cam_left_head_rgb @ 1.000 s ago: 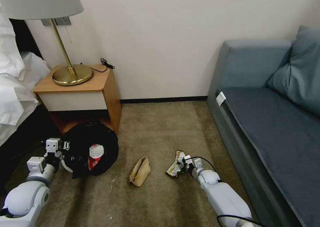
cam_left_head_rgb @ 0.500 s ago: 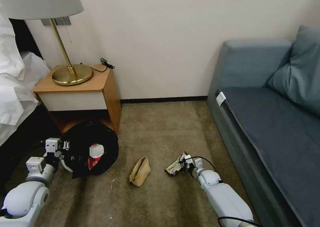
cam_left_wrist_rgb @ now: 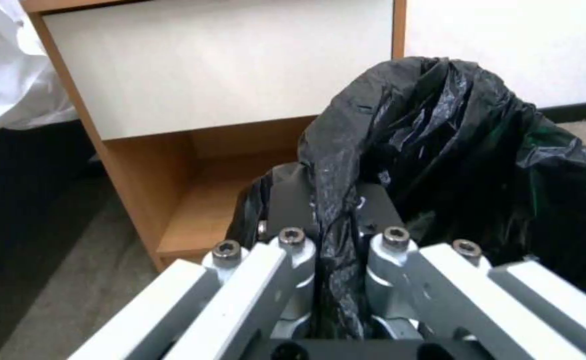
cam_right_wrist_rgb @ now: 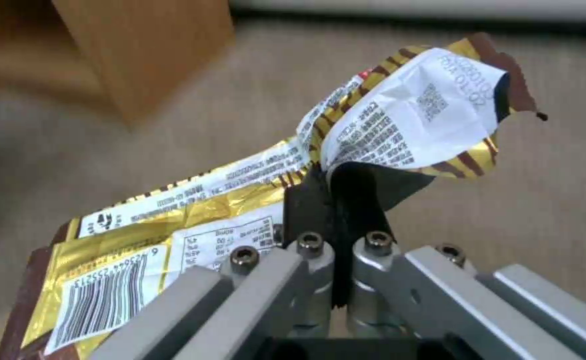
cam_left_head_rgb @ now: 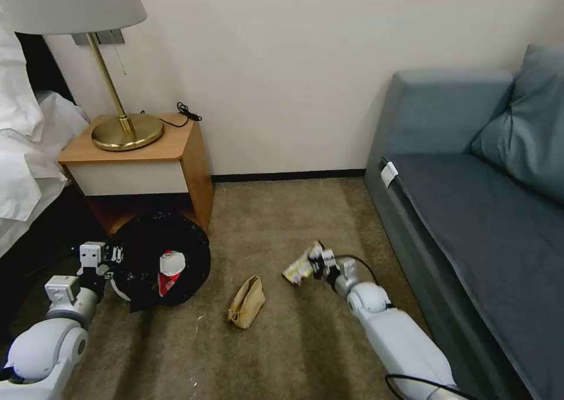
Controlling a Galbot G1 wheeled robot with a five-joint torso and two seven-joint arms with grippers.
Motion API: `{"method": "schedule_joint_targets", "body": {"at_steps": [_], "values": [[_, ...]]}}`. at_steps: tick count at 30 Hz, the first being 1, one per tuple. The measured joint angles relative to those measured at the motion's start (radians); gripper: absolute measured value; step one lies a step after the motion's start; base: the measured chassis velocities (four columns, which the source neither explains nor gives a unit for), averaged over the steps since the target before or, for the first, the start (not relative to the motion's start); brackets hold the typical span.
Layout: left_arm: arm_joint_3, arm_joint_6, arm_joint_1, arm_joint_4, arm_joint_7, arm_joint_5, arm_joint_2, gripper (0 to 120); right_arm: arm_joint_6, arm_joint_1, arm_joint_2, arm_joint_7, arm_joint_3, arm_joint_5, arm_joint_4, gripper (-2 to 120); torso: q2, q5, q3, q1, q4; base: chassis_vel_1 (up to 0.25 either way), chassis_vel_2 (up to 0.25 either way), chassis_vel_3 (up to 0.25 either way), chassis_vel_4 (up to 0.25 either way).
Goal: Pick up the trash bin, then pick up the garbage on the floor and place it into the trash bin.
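Note:
The trash bin (cam_left_head_rgb: 157, 259), lined with a black bag (cam_left_wrist_rgb: 453, 150), hangs tilted just off the carpet beside the nightstand. My left gripper (cam_left_head_rgb: 111, 258) is shut on its rim, pinching the bag (cam_left_wrist_rgb: 336, 280). A red-and-white wrapper (cam_left_head_rgb: 169, 268) lies inside the bin. My right gripper (cam_left_head_rgb: 314, 263) is shut on a gold-and-white snack wrapper (cam_left_head_rgb: 298, 268), held above the carpet; in the right wrist view the wrapper (cam_right_wrist_rgb: 240, 200) folds around the closed jaws. A crumpled tan paper bag (cam_left_head_rgb: 247, 301) lies on the carpet between the two arms.
A wooden nightstand (cam_left_head_rgb: 147, 165) with a brass lamp (cam_left_head_rgb: 126, 130) stands behind the bin. White bedding (cam_left_head_rgb: 23, 153) is at the left. A blue-grey sofa (cam_left_head_rgb: 482, 212) runs along the right. Open carpet (cam_left_head_rgb: 282, 224) lies between them.
My right gripper has lifted the snack wrapper off the carpet and carried it up and leftward. The left arm and the bin have barely moved.

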Motion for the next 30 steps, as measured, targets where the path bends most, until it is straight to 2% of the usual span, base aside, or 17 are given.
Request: {"method": "schedule_joint_targets", "body": {"at_steps": [7,12,17,21,30], "values": [[0.010,0.003,-0.011,-0.014,-0.001,-0.017,-0.020,4,0.027,0.075,0.000,0.011,-0.043,0.086,0.107,0,0.000,0.0000,0.000,0.000,0.0001,0.000,0.000,0.000,0.000],[0.020,0.013,-0.031,-0.031,-0.006,-0.033,-0.037,4,0.037,0.133,0.015,0.024,-0.137,0.175,0.214,0,0.000,0.0000,0.000,0.000,-0.0001,0.000,0.000,0.000,0.000],[0.020,0.013,-0.030,-0.033,-0.006,-0.045,-0.048,4,0.061,0.151,0.037,0.011,-0.192,0.209,0.229,0,0.000,-0.0001,0.000,0.000,0.0001,0.000,0.000,0.000,0.000],[0.022,0.013,-0.040,-0.035,-0.006,-0.049,-0.058,4,0.106,0.164,0.063,-0.038,-0.271,0.223,0.235,0,0.000,-0.0001,0.000,0.000,0.0001,0.000,0.000,0.000,0.000],[0.019,0.013,-0.050,-0.017,-0.006,-0.053,-0.061,4,0.110,0.161,0.059,-0.042,-0.383,0.256,0.280,0,0.000,-0.0001,0.000,0.000,0.0001,0.000,0.000,0.000,0.000]]}}
